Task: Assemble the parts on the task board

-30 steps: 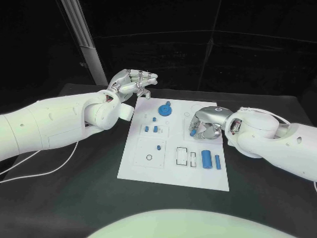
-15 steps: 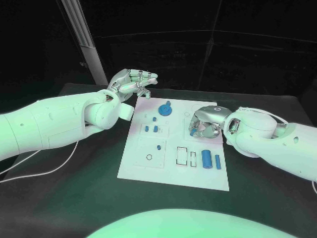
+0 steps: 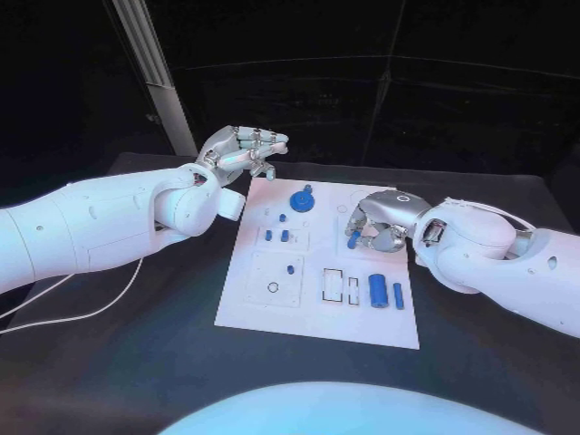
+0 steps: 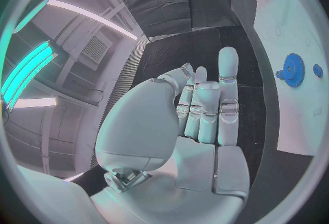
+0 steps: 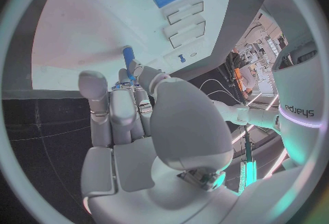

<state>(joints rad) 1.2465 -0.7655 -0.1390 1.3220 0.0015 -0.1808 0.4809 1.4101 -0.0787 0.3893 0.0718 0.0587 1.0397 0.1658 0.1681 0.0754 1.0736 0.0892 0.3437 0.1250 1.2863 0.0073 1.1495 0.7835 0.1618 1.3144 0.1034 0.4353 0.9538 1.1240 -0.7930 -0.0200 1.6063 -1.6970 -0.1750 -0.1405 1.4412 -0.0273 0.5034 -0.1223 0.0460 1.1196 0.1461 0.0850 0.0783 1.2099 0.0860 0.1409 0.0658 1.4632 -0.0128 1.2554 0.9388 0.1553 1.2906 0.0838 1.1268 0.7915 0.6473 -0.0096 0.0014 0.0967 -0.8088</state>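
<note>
Right now my right hand [image 3: 379, 220] hovers over the white board [image 3: 319, 313] on the black desk [image 3: 133, 362], its fingers [image 5: 130, 73] pinching a small blue peg [image 3: 354, 239] just above the board's right half. My left hand [image 3: 245, 151] is raised past the board's far left corner, fingers curled in, holding nothing. Near me lies a blue cylinder [image 3: 378, 290]; a blue gear [image 3: 304, 198] sits at the far end.

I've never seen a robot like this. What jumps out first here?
The white task board lies mid-table, dotted with small blue parts. Over its right side, the right hand pinches a slim blue peg. The left hand hovers beyond the board's far left corner, fingers curled in, near a blue gear.
</note>
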